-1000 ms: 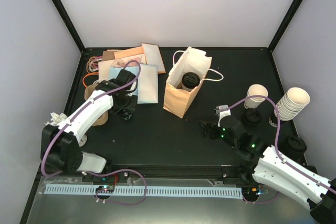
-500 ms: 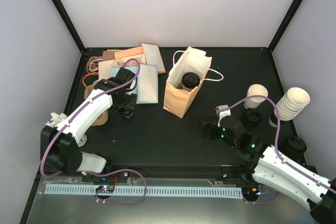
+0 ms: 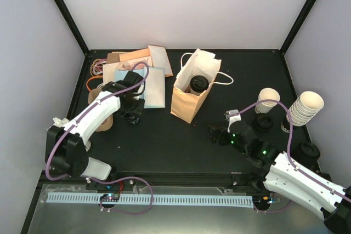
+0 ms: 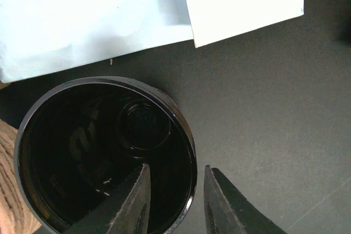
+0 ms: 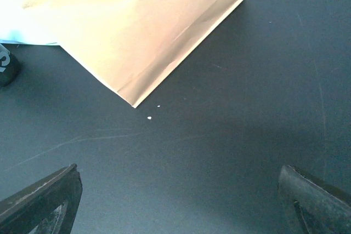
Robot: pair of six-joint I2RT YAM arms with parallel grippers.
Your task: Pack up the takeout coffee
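The takeout coffee [image 3: 198, 84] stands inside the open brown paper bag [image 3: 189, 102]; only its round black lid shows. My left gripper [image 3: 131, 115] hangs at the left over an open black cup [image 4: 104, 152] on the table. Its jaws stand a little apart in the left wrist view [image 4: 175, 167], one finger above the cup and one outside its rim, gripping nothing. My right gripper [image 3: 215, 134] is wide open low over bare table [image 5: 176, 175], just short of the bag's near corner [image 5: 137, 100].
Light blue and white paper sheets [image 4: 82, 15] lie just behind the black cup, with envelopes [image 3: 140, 58] further back. At the right are a stack of cream cups [image 3: 305, 108], a single cup [image 3: 267, 99] and more black lids [image 3: 308, 152].
The left gripper's jaws have parted from shut, and the left arm has shifted slightly. The right arm has not moved.
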